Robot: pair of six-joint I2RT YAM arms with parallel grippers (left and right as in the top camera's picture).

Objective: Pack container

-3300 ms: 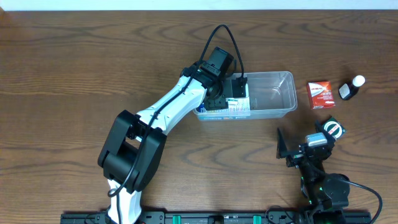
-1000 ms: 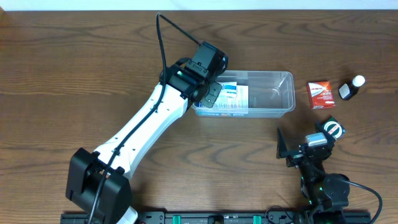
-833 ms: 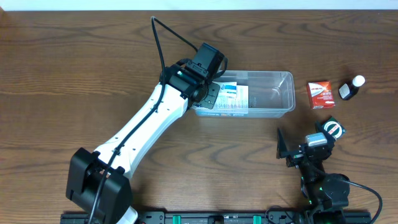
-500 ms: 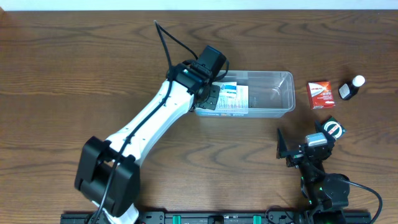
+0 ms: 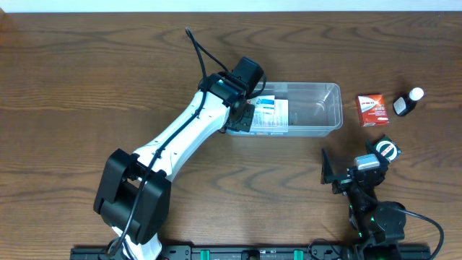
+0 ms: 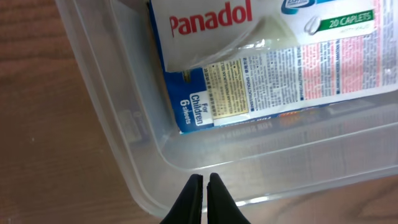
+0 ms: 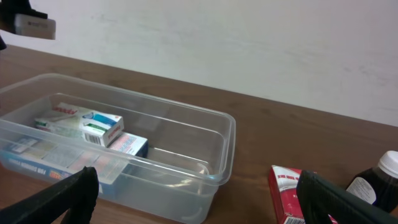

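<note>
Left gripper (image 5: 247, 113) over the container's (image 5: 317, 128) left end, boxes (image 5: 274, 112) inside; red box (image 5: 373, 110) and bottle (image 5: 407, 103) lie off right.

Overhead looks down; both wrist views share the container (image 7: 229, 138).

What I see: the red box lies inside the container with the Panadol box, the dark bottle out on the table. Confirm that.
Wrong on the red box: it stands outside the container, on the table to its right, near the dark bottle, as the overhead view shows. The Panadol box is inside.
</note>
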